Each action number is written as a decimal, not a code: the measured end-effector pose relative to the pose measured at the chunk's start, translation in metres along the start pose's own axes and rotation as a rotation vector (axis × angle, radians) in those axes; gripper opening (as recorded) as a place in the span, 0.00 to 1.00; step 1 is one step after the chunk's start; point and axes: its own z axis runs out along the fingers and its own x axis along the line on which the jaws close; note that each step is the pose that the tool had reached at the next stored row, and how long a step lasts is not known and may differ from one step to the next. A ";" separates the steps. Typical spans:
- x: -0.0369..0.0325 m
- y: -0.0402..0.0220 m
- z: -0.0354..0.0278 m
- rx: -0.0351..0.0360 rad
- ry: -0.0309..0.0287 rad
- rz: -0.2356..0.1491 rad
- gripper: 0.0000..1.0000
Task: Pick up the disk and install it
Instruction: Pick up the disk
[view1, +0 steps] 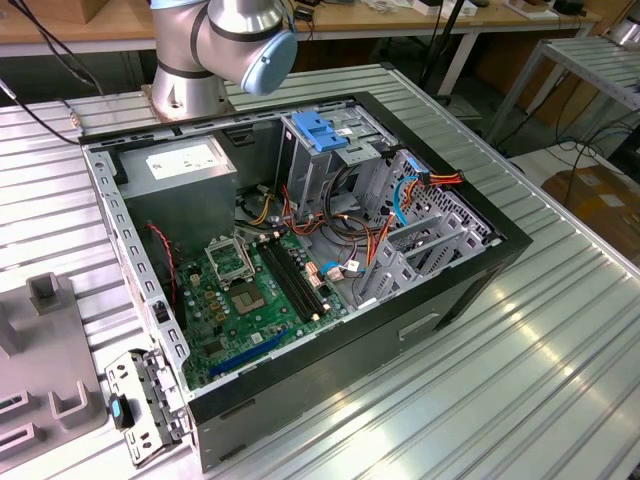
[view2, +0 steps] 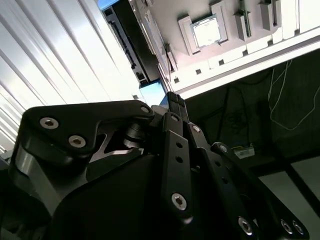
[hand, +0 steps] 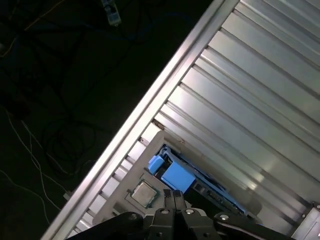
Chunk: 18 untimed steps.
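In both wrist views my gripper (hand: 174, 196) (view2: 175, 100) has its two black fingers pressed together, with nothing between them. It hangs over the ribbed metal table, near its edge. Just beyond the fingertips lies the disk (hand: 176, 175) (view2: 152, 93), showing blue plastic rails around a dark flat body. It rests on a grey fixture tray (hand: 125, 200) (view2: 250, 47) and the gripper is apart from it. In the exterior view, the open computer case (view1: 300, 250) lies on the table, with a grey drive cage (view1: 330, 170) at its far side.
A blue latch (view1: 320, 130) tops the drive cage, and a grey power-supply box (view1: 185, 170) sits in the case's far corner. A processor chip (hand: 145, 192) (view2: 207, 32) lies in the tray beside the disk. Cables hang below the table edge (hand: 150, 107). The arm's base (view1: 200, 60) stands behind the case.
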 end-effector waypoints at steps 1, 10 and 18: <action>-0.0002 0.0004 0.0002 0.0016 -0.0015 -0.006 0.11; -0.0014 0.0019 0.0031 0.0357 -0.0424 -0.078 0.11; -0.0015 0.0019 0.0051 0.0439 -0.0434 -0.272 0.11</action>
